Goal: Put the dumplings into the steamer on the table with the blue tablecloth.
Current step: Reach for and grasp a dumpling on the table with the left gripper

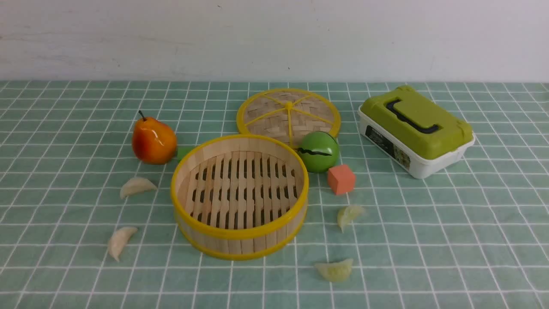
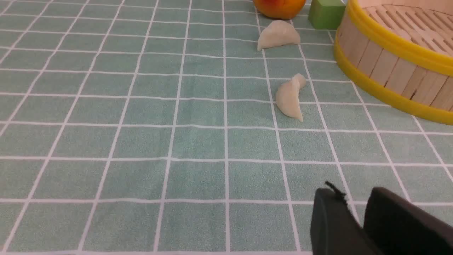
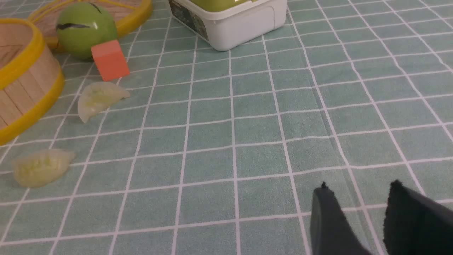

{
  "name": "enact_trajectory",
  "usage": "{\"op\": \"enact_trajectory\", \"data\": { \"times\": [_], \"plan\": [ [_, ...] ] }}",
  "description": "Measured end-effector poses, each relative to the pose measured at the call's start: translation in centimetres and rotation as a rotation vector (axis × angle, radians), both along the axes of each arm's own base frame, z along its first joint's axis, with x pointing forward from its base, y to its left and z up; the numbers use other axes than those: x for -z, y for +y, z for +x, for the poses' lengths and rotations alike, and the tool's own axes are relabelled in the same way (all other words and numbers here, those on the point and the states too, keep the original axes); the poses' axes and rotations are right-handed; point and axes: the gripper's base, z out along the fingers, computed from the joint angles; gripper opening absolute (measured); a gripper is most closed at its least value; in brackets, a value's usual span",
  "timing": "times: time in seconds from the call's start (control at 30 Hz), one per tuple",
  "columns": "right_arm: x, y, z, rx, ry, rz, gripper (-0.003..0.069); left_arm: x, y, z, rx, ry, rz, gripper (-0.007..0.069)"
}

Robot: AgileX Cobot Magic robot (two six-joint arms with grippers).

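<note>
The steamer (image 1: 240,234) stands empty at the middle of the table, on the blue tablecloth (image 1: 429,240). Two creamy white dumplings (image 1: 136,186) (image 1: 120,240) lie to its left. Two yellow-green dumplings (image 1: 349,213) (image 1: 335,270) lie to its right. The left wrist view shows the white pair (image 2: 278,34) (image 2: 290,97) and the steamer wall (image 2: 389,74). My left gripper (image 2: 354,194) is empty with its jaws almost together, well short of them. The right wrist view shows the green pair (image 3: 99,99) (image 3: 40,166). My right gripper (image 3: 357,187) is open and empty, far from them. Neither gripper shows in the front view.
A toy pear (image 1: 153,140) and a green block (image 2: 325,14) sit left of the steamer. The woven lid disc (image 1: 288,113), a green ball (image 1: 318,151) and an orange cube (image 1: 341,179) sit behind and right. A green-lidded white box (image 1: 414,131) stands at the far right.
</note>
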Motion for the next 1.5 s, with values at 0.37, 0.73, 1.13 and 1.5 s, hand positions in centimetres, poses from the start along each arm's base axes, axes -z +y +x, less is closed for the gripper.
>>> {"op": "enact_trajectory", "data": {
  "times": [0.37, 0.73, 1.13, 1.5],
  "plan": [
    [0.0, 0.0, 0.0, 0.000, 0.000, 0.000, 0.0240, 0.0, 0.0, 0.0, 0.000, 0.000, 0.000, 0.0144],
    [0.0, 0.0, 0.0, 0.000, 0.000, 0.000, 0.0240, 0.0, 0.0, 0.0, 0.000, 0.000, 0.000, 0.0144],
    [-0.2, 0.0, 0.1, 0.002, -0.041, -0.004, 0.0240, -1.2, 0.0, 0.3, -0.001, -0.135, -0.007, 0.0154],
    [-4.9, -0.2, 0.1, 0.023, -0.580, -0.006, 0.0240, -5.8, 0.0, 0.0, -0.004, -0.646, -0.031, 0.0164]
  ]
}}
